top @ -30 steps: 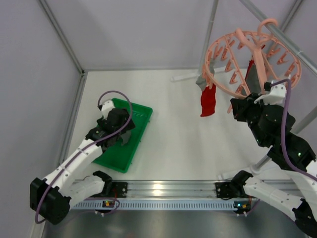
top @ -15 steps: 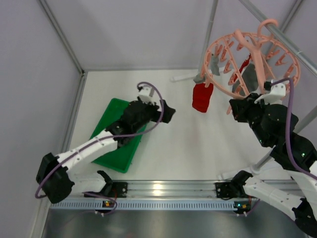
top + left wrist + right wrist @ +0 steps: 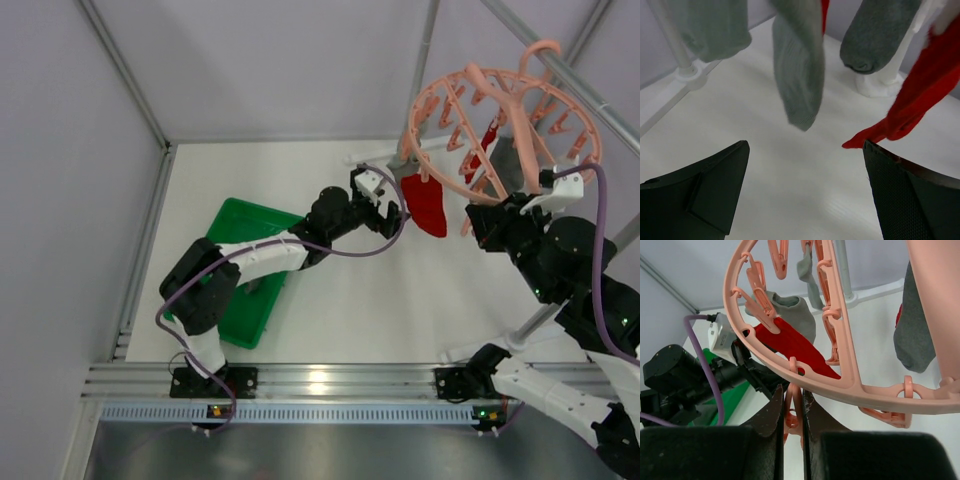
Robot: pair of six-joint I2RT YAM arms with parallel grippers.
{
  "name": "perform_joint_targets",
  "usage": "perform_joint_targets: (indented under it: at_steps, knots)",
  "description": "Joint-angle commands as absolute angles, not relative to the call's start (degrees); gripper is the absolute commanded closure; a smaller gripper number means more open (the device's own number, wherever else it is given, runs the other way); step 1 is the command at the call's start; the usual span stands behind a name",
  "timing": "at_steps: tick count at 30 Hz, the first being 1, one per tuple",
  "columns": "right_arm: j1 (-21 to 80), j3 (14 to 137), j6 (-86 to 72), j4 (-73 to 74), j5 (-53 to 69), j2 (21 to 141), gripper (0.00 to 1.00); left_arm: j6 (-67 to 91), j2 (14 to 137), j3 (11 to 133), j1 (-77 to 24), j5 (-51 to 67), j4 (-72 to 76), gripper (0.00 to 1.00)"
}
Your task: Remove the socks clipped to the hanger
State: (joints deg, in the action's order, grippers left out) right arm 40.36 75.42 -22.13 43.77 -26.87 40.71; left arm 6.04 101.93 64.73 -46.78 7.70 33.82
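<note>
**Operator:** Where are the socks [image 3: 912, 330], and what do my 2 arms hold?

**Guide:** The socks hang from the hanger [image 3: 860, 390], above the far right part of the tabletop [image 3: 340, 290]. Your left end effector [image 3: 805, 146] is wide open, below a grey sock [image 3: 797, 75], with a red sock [image 3: 920, 95] just beside 1 finger [image 3: 910, 200]. Your right end effector [image 3: 793, 395] is narrow and pinches 1 clip [image 3: 790, 420] of the hanger.

**Operator:** How do I pull well?

**Guide:** I think you should rise, close on 1 sock only, then pull straight down and slowly, because the hanger can swing. The tabletop is white and smooth. Pale walls [image 3: 280, 60] and a metal post [image 3: 425, 60] stand near, and the green tray [image 3: 245, 320] lies at your left.
</note>
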Motion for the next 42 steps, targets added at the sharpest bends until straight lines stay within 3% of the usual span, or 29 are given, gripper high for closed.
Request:
perform_joint_targets:
  at_steps: [1, 8, 14, 20, 25, 27, 28, 32, 34, 35, 36, 39, 41, 42]
  knots:
    - [41.0, 75.3, -20.3, 47.5, -25.6, 40.1, 1.0, 5.0, 105.1, 69.6, -47.0, 19.3, 44.5, 0.01]
    - [41.0, 79.2, -19.9, 51.5, -25.8, 41.2, 1.0, 14.3, 108.5, 63.5, -47.0, 27.9, 63.1, 0.01]
    - [41.0, 82.6, -21.0, 53.9, -26.5, 41.8, 1.0, 20.5, 111.3, 63.7, -47.6, 34.4, 69.6, 0.02]
    - [41.0, 81.2, -22.9, 54.0, -26.6, 41.4, 1.0, 22.6, 114.0, 66.0, -49.4, 36.6, 69.9, 0.02]
    - [41.0, 76.8, -24.5, 51.2, -27.6, 39.8, 1.0, 23.5, 114.9, 64.5, -49.7, 33.4, 69.9, 0.08]
    - [41.1, 75.2, -25.1, 50.6, -29.0, 39.7, 1.0, 23.5, 114.4, 62.9, -49.7, 31.5, 69.4, 0.19]
    - [41.0, 74.9, -25.8, 50.6, -29.5, 39.8, 0.99, 23.6, 114.1, 62.2, -49.7, 30.8, 68.8, 0.29]
    - [41.1, 73.7, -26.4, 49.2, -30.1, 40.3, 0.9, 28.3, 112.0, 59.9, -49.7, 26.3, 67.0, 0.47]
    - [41.0, 73.2, -26.4, 49.4, -30.7, 40.7, 0.88, 29.4, 111.8, 60.1, -49.8, 24.5, 64.8, 0.62]
    - [41.0, 73.1, -26.5, 49.5, -31.3, 40.9, 0.84, 29.6, 111.8, 60.6, -50.1, 24.2, 62.4, 0.81]
    - [41.1, 73.0, -26.5, 49.5, -31.5, 41.3, 0.83, 29.5, 111.8, 61.3, -50.4, 23.8, 61.7, 0.87]
    - [41.0, 72.9, -27.7, 50.1, -31.8, 41.7, 0.79, 29.2, 111.9, 62.6, -51.9, 20.0, 60.9, 0.99]
    - [41.0, 72.2, -29.1, 49.6, -31.8, 41.1, 0.78, 29.4, 111.2, 62.6, -52.5, 16.5, 60.3, 1.0]
    - [41.1, 71.0, -29.4, 49.1, -31.6, 40.1, 0.72, 29.7, 110.7, 62.1, -52.6, 15.8, 59.4, 1.0]
